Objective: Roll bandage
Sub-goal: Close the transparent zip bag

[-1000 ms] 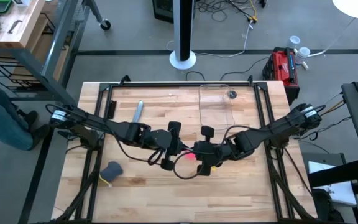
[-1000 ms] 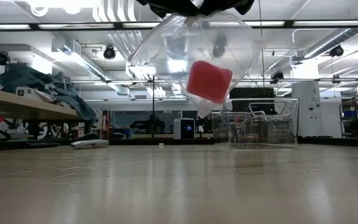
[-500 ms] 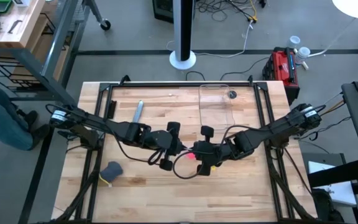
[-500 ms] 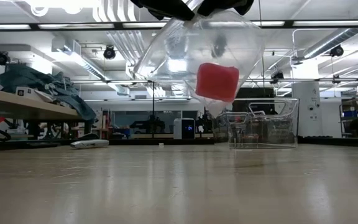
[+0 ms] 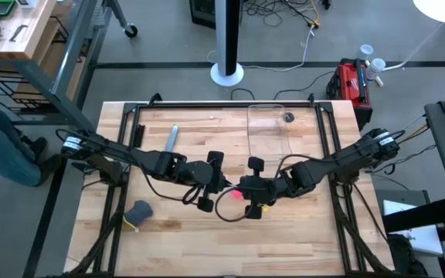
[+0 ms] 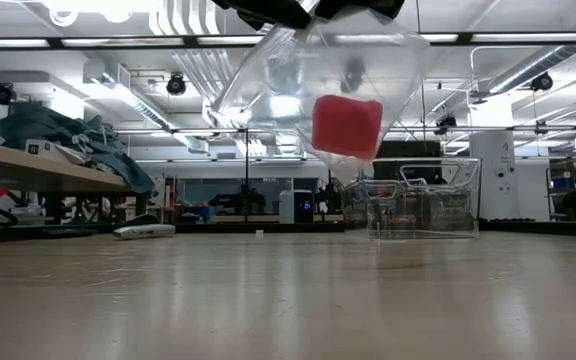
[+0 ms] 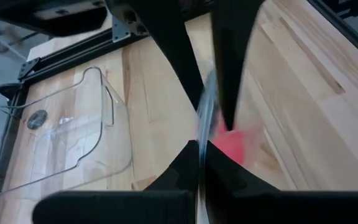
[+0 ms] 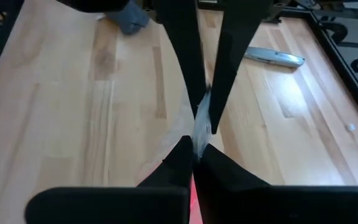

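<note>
The bandage is a compact pink roll lying inside a clear plastic bag. The bag hangs above the middle of the table. In the high view the roll shows between the two grippers. My left gripper and my right gripper meet over the table's middle, each shut on the bag's top. In the left wrist view the roll shows below the fingers. My left gripper pinches the bag's upper edge between its two fingers, coming slanted down from the table's left. The bag hangs below, clear of the table. My right gripper pinches the bag's upper edge between its two fingers, coming slanted down from the table's right, tip to tip with the left one. The bag hangs below the fingers, clear of the table.
A clear plastic container stands at the table's far middle, and it shows in the low view. A silver tool lies far left. A dark grey-blue lump lies near left.
The hanging bag has swung a little, and the pink roll inside it has shifted sideways and turned from tilted to nearly level. Both grippers have stayed where they were, shut on the bag.
</note>
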Available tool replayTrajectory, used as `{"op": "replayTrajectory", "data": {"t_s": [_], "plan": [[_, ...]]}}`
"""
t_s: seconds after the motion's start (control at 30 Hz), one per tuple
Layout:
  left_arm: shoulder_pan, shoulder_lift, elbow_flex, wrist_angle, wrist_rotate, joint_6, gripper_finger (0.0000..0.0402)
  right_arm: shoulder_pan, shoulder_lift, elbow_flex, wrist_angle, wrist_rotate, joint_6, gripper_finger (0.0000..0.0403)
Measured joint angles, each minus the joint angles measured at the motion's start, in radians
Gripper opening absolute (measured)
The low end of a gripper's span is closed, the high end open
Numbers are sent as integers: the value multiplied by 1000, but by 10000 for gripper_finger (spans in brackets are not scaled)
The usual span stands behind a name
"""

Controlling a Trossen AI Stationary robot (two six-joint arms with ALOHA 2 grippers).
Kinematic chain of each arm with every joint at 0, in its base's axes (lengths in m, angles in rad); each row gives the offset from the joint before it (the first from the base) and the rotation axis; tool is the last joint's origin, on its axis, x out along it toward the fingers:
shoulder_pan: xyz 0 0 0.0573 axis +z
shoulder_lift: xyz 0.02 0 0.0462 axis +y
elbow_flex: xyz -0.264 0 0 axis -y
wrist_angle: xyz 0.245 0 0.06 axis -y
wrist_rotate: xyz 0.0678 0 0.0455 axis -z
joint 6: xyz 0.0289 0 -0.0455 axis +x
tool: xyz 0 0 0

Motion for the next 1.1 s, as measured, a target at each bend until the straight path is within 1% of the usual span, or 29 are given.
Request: {"op": "replayTrajectory", "data": {"t_s": [0.13, 0.3, 0.37, 0.47, 0.57, 0.63, 0.7, 0.77, 0.87, 0.9, 1.1], "plan": [[0, -3, 0, 9, 0, 0, 0, -4, 0, 0, 2, -30, 8, 61], [-1, -8, 0, 24, 2, -11, 0, -13, 0, 0, 2, -35, 27, 116], [0, -13, 0, 24, 21, -23, 0, -15, 0, 0, 2, -35, 28, 135], [-1, -16, 0, 28, 35, -34, 0, -21, 0, 0, 3, -34, 28, 154], [-2, -20, 0, 35, 59, -34, 0, -27, 0, 0, 3, -27, 28, 161], [-2, -20, 0, 45, 88, -33, 0, -29, 0, 0, 7, -4, 28, 157], [-3, -20, 0, 44, 105, -32, 0, -29, 0, 0, 9, 5, 16, 139], [-3, -20, 0, 40, 108, -32, 0, -28, 0, 0, 9, 6, -10, 106], [-3, -21, 0, 21, 108, -31, 0, -27, 0, 0, 9, -10, -41, 30], [-3, -21, 0, 11, 108, -31, 0, -26, 0, 0, 10, -20, -48, 16], [-2, -28, 1, -84, 102, -75, 6, -27, 0, -1, 16, -32, -52, 2]]}}
